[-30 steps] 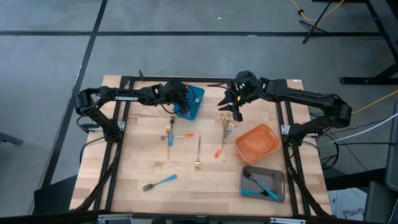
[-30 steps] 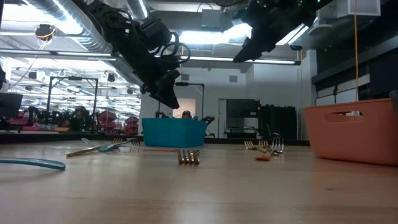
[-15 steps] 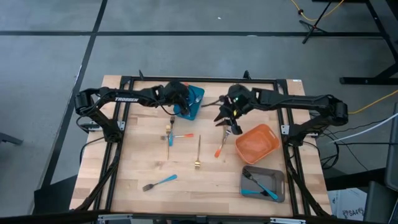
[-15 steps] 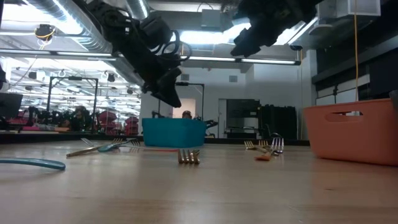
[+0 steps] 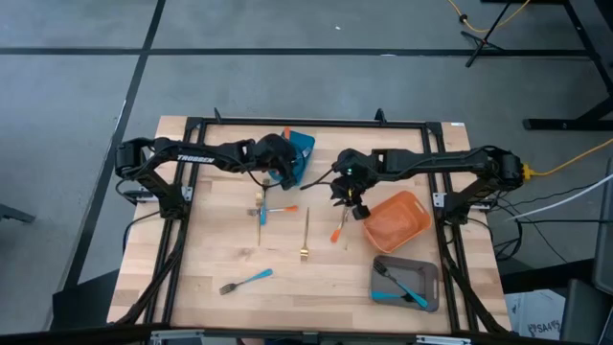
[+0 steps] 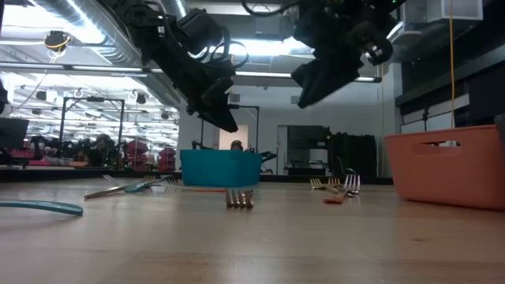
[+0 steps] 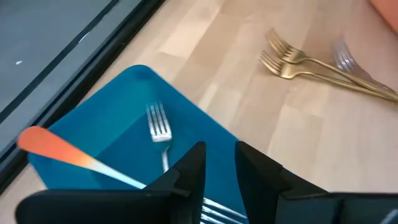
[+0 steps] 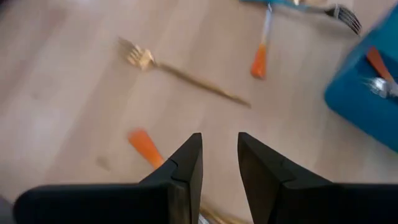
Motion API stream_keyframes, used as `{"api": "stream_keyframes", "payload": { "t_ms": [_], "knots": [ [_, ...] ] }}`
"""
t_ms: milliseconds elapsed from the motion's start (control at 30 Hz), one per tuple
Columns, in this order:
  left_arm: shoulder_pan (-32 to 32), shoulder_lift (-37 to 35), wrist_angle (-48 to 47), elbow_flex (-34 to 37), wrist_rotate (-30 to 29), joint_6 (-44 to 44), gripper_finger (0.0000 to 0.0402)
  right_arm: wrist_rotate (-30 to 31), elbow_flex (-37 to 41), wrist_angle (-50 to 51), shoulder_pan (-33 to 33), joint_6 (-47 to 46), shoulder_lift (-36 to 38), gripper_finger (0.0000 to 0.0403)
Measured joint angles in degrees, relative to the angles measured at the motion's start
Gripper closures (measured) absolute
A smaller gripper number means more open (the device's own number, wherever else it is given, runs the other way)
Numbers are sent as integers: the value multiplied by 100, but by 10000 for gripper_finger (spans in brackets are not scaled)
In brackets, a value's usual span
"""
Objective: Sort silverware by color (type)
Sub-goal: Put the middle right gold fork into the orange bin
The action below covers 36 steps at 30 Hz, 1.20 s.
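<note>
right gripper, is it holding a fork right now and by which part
Nothing is held. The right gripper has its jaws slightly apart with bare table between them, above an orange-handled fork. The left gripper over the blue container is empty too.

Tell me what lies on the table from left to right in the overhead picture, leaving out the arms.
Blue-handled fork → gold fork → orange bin → grey tray. The forks bunched beside the blue bin and under the right arm overlap too much to place.
</note>
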<state>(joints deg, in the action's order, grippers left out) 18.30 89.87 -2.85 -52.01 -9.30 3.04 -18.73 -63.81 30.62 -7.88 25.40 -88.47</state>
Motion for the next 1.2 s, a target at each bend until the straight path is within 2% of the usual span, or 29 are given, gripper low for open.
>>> {"api": "stream_keyframes", "payload": {
  "t_ms": [233, 700, 1200],
  "knots": [
    [-157, -1, -8, 0, -2, -11, 321, 889, 0, 598, 0, 704, 0, 311],
    [-163, -1, -9, 0, -4, -14, 321, 1693, 2, 880, -2, 1114, -565, 311],
    [-163, -1, -8, 0, -4, -16, 321, 1832, 4, 998, -2, 1411, -1283, 311]
  ]
}}
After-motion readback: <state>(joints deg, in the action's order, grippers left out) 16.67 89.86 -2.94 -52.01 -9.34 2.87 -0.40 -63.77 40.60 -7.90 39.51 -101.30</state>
